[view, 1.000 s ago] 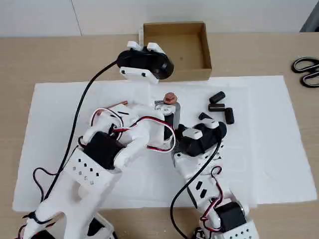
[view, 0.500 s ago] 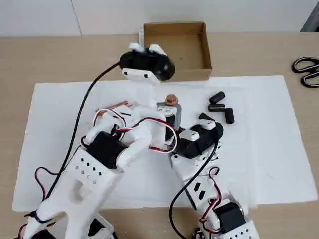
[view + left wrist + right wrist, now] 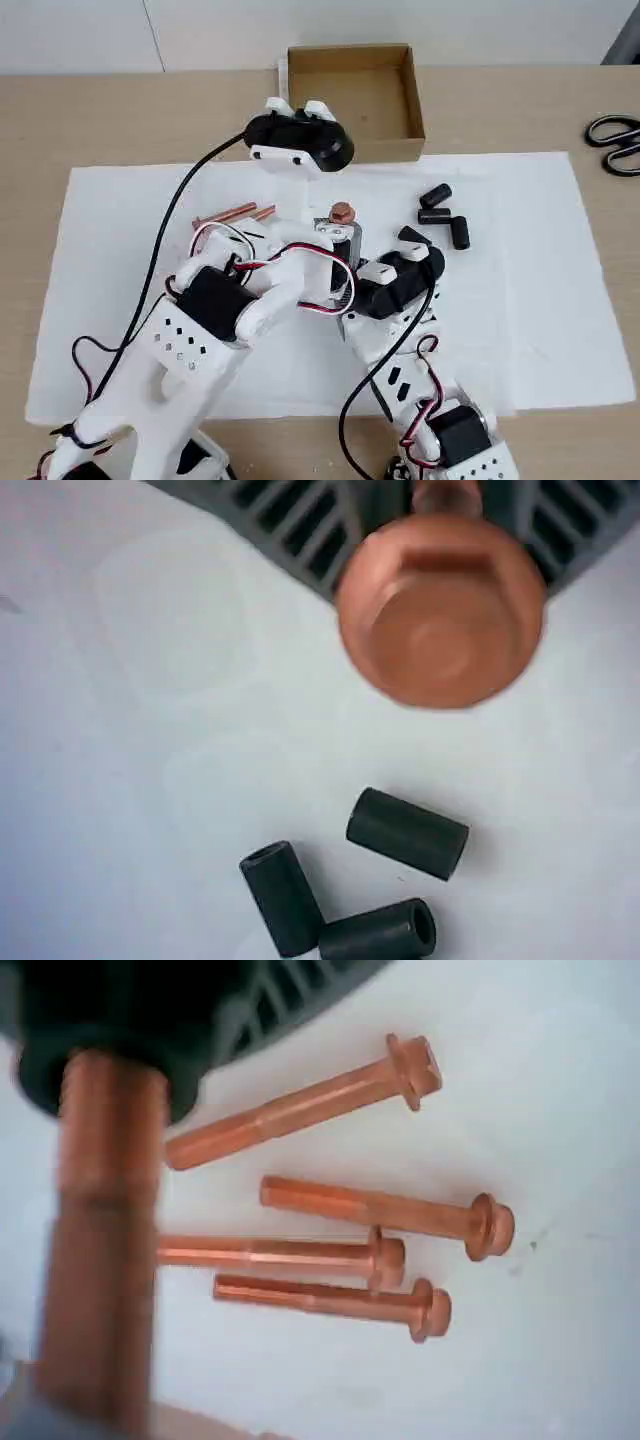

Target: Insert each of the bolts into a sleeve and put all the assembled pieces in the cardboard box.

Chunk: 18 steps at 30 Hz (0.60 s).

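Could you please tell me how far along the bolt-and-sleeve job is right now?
Done: nothing yet; the cardboard box looks empty. In hand: the left gripper holds a bolt, its shaft inside the sleeve in the right gripper. Remaining: four loose bolts, the loose sleeves, and boxing everything.

The scissors (image 3: 616, 143) at the table's (image 3: 80, 120) right edge are cut off by the picture. Toward the white sheet's (image 3: 560, 300) left side, wires (image 3: 215, 235) cover part of the loose bolts (image 3: 232, 212). The held bolt (image 3: 342, 212) shows just its head from above, and it is blurred in both wrist views. One sleeve (image 3: 282, 897) is cropped.
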Available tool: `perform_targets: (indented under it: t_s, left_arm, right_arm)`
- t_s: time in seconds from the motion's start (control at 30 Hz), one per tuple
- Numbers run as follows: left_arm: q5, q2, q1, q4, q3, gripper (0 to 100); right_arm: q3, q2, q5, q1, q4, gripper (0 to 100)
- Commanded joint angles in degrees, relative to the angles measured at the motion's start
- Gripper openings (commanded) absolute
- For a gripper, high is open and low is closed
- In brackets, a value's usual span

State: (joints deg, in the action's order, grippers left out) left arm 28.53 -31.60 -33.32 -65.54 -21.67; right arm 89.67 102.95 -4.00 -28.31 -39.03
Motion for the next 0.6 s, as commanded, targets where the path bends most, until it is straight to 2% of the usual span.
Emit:
perform_targets:
  t_s: [0.0, 0.3, 0.57]
  left_arm:
    - [0.00, -1.05, 0.18, 0.00, -0.84, 1]
    - [-0.09, -0.70, 0.18, -0.18, -1.63, 1]
    - [-0.09, 5.45, 0.00, -0.26, -1.10, 1]
  right_arm:
    - [-0.26, 0.92, -0.44, -0.04, 1.27, 0.4]
    - [-0.26, 0.92, -0.44, -0.13, 1.27, 0.4]
    - [-0.26, 0.92, -0.44, -0.13, 1.19, 0.4]
